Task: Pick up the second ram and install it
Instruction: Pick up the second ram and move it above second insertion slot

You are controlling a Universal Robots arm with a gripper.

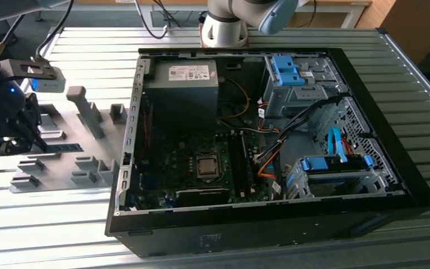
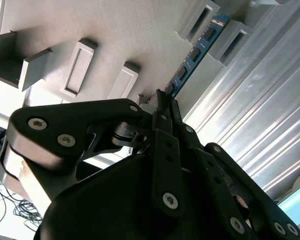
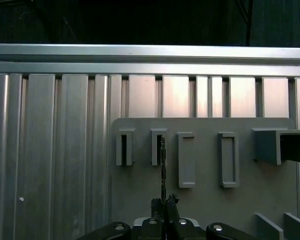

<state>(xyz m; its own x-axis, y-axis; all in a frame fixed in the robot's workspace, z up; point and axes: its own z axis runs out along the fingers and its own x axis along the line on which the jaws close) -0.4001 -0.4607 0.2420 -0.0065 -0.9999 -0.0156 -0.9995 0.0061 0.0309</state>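
The pincer [image 2: 162,100] is closed on the near end of the second ram [image 2: 197,50], its two dark fingertips [image 3: 156,204] pressed together against either face of the thin board. In the second wrist view the stick shows its blue-green face with a row of dark chips, and its long axis runs straight out from the fingertips, away from the arm. Its far end appears between two raised grey holder blocks [image 2: 235,37] on the grey fixture plate [image 3: 205,210]. In the first wrist view the board is seen edge-on as a narrow dark line, standing on its long edge rather than lying flat, with the far tip held clear above the slotted blocks [image 3: 155,147]. In the exterior view the ram appears as a short dark-green strip above the plate, lying lengthwise from the pincer toward the exterior view's right, pointing at the open computer case [image 1: 416,190]. The plate rests on the ribbed metal tabletop [image 1: 51,235], just beside the case on the exterior view's left. The ram is well apart from the motherboard [image 1: 192,168] inside the case.
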